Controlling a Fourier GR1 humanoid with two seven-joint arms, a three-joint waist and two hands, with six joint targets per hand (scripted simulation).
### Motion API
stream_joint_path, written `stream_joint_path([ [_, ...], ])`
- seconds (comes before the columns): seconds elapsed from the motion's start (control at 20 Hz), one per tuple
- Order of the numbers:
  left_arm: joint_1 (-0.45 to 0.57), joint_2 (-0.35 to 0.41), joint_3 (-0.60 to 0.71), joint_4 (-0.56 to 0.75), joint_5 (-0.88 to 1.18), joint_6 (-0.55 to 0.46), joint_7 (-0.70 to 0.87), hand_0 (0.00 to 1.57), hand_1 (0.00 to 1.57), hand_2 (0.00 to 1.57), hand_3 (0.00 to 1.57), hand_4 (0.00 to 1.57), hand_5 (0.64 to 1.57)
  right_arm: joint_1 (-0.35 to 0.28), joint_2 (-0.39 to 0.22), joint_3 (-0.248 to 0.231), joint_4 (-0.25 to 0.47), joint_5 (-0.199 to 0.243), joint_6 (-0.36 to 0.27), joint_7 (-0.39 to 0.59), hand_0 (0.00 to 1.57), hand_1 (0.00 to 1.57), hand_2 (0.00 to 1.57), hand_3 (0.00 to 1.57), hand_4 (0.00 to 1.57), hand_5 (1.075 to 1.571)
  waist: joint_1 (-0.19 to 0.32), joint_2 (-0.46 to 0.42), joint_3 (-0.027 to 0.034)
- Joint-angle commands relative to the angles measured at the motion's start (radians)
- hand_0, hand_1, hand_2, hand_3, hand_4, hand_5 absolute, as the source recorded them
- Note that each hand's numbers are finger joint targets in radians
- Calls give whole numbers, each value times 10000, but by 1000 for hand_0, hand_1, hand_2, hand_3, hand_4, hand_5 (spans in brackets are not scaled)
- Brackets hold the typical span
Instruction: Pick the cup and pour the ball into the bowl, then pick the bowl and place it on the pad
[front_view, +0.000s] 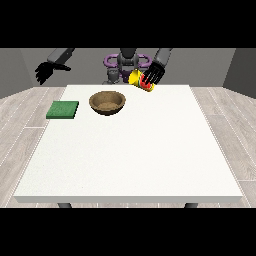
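A: Where's the cup (141, 81) seen?

B: It's held up off the white table (130, 150), over the far edge, in the hand at the view's right (154, 73). The fingers are curled round it. The cup is yellow and red, tipped on its side w/ the mouth turned toward the view's left.

A: And the ball?

B: Can't be made out; whether it's inside the cup can't be told.

A: The bowl (107, 103)?

B: A brown wooden bowl is set upright on the table, far half, a bit left of centre. It's below and to the left of the tilted cup, near it but apart. No contents can be told from this angle.

A: The pad (63, 110)?

B: A flat green square pad is laid near the table's left edge, just left of the bowl, not touching it. Nothing is seen on it.

A: The other hand?

B: The hand at the view's left (45, 71) is raised off the table, beyond the far left corner, well apart from the pad. Its fingers are hung down relaxed, spread, and nothing is held
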Motion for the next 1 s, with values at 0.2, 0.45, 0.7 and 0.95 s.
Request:
stream_joint_path([
  [0.2,-8,-780,-1441,-711,-2226,-332,2313,1202,1202,1571,1571,976,1569,132,-43,-81,922,162,-33,-752,0,0,0,0,0,1550,298,-208,-6],
  [0.45,-464,-793,-2567,-914,-3376,-495,3875,682,682,1571,1534,891,1571,-723,-454,-142,1219,8,203,-269,0,0,0,0,0,1551,15,125,-7],
  [0.7,-1172,-797,-3427,-1372,-4151,-1384,5152,545,545,1571,1571,901,1571,-1304,-294,142,1303,331,-258,-224,0,0,0,158,0,1533,-167,331,-5],
  [0.95,-1469,-799,-3895,-1138,-5165,-1782,5563,373,373,1571,1571,899,1570,-1885,254,538,989,529,-683,-60,0,0,0,273,0,1527,-429,590,-11],
])
